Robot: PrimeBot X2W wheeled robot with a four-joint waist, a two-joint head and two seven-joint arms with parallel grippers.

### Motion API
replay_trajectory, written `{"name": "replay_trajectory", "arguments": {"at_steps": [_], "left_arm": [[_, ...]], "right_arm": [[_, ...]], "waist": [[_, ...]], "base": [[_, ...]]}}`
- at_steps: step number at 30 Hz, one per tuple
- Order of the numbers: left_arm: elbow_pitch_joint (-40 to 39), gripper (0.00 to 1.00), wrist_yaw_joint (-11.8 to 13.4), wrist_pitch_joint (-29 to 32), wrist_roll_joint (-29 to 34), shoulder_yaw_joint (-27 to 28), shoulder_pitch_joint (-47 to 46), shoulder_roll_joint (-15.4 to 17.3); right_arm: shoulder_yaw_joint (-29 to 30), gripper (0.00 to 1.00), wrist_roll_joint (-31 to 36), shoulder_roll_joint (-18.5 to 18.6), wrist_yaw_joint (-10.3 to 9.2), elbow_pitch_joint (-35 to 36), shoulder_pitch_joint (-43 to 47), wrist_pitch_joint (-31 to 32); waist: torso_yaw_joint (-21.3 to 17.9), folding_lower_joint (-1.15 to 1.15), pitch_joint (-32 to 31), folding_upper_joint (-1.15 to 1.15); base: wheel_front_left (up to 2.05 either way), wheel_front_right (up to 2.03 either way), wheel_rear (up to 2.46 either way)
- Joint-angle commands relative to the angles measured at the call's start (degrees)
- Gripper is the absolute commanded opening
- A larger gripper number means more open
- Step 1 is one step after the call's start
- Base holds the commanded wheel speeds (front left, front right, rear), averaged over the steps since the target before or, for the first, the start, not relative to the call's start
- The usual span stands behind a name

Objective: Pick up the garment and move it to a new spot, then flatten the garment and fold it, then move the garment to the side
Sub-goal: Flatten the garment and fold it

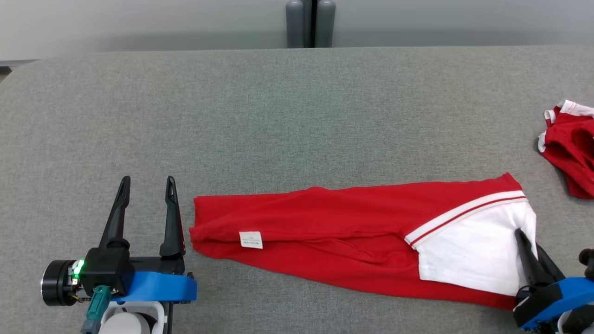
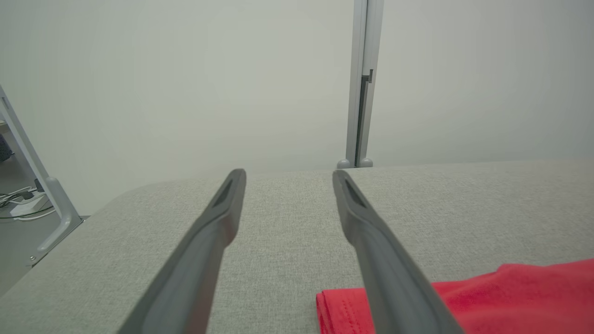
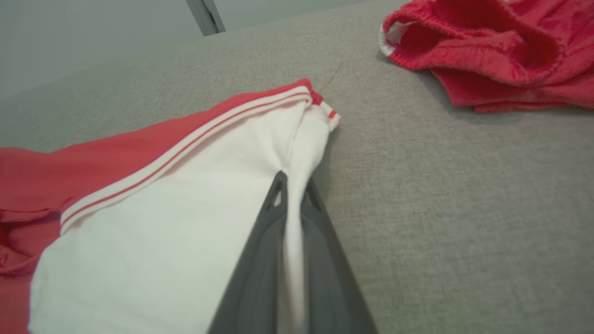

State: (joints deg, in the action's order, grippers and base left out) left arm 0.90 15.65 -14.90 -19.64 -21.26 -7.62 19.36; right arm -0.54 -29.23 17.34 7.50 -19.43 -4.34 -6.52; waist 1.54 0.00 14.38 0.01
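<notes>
Pinching the garment (image 1: 334,232) by its white end on the grey surface (image 1: 278,116).
Head view: the garment lies lengthwise along the near surface, right jaws clenched on its white end, left jaws spread empty just beside its red end, another red cloth (image 1: 573,148) well apart. Left wrist view: parted fingers (image 2: 209,241), red hem beside one. Right wrist view: white fabric pinched between closed fingers (image 3: 260,260).
</notes>
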Motion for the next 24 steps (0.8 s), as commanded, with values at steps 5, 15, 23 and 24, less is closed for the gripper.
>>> {"name": "replay_trajectory", "arguments": {"at_steps": [5, 15, 23, 24], "left_arm": [[-0.1, 1.0, -0.1, -0.3, 0.0, 0.2, 0.7, 0.2], [-0.1, 1.0, -0.6, -0.3, -0.3, -0.4, 0.8, 0.0], [0.2, 1.0, -1.5, -0.3, 0.0, -1.3, -1.8, -1.6], [0.3, 1.0, -1.6, -0.3, 0.1, -1.5, -2.2, -1.9]], "right_arm": [[1.3, 0.0, 1.3, 0.3, 0.0, 4.4, 0.2, 2.7], [-12.4, 0.0, 6.3, -3.9, 0.01, 22.8, -8.0, 16.7], [-26.6, 0.0, 3.1, -12.1, 0.01, 14.5, -16.9, 20.1], [-27.7, 0.0, 3.5, -12.5, 0.01, 12.7, -18.2, 19.6]], "waist": [[-0.8, 0.0, -1.2, -0.01], [-0.2, 0.0, -2.9, -0.01], [4.0, 0.0, -1.1, -0.01], [4.6, 0.0, -0.8, -0.01]], "base": [[0.0, 0.0, 0.0], [0.0, 0.0, 0.0], [0.0, 0.0, 0.0], [0.0, 0.0, 0.0]]}}
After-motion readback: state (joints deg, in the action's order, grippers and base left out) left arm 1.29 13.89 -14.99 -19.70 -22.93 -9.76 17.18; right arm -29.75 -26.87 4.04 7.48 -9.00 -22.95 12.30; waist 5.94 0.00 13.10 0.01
